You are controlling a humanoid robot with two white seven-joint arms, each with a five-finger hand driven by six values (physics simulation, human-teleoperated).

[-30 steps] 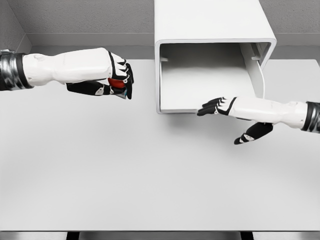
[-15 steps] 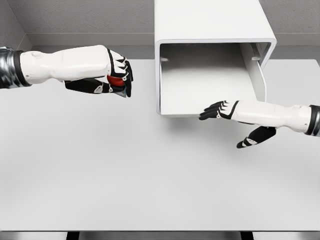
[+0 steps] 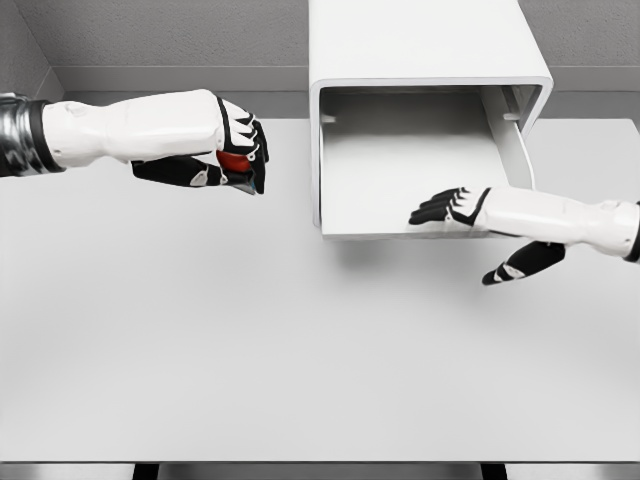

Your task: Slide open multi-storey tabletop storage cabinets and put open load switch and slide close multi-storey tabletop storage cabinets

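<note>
- your storage cabinet (image 3: 420, 45) stands at the far edge of the tabletop (image 3: 300, 350), a little right of the middle, white all over.
- its drawer (image 3: 400, 225) is slid out toward you over the tabletop; the inside you see is bare white, with a side rail on the right wall.
- your left hand (image 3: 235, 160) hangs above the far left part of the tabletop, well left of the drawer, the arm coming in level from the left edge.
- that hand is clenched around the load switch (image 3: 234, 161); you see only a small red patch of it between the black fingers (image 3: 256, 150) and the thumb below, so its shape cannot be told.
- the load switch is up in the air in that grip, outside the cabinet and apart from the drawer's left wall.
- your right hand (image 3: 455, 208) reaches in from the right edge and lies flat at the drawer's front right corner, fingers stretched out and pointing left over the front lip.
- its thumb (image 3: 520, 265) hangs down below and apart from the palm, beside the drawer front; the hand is released and grips nothing, and you cannot tell whether the fingers actually touch the lip.
</note>
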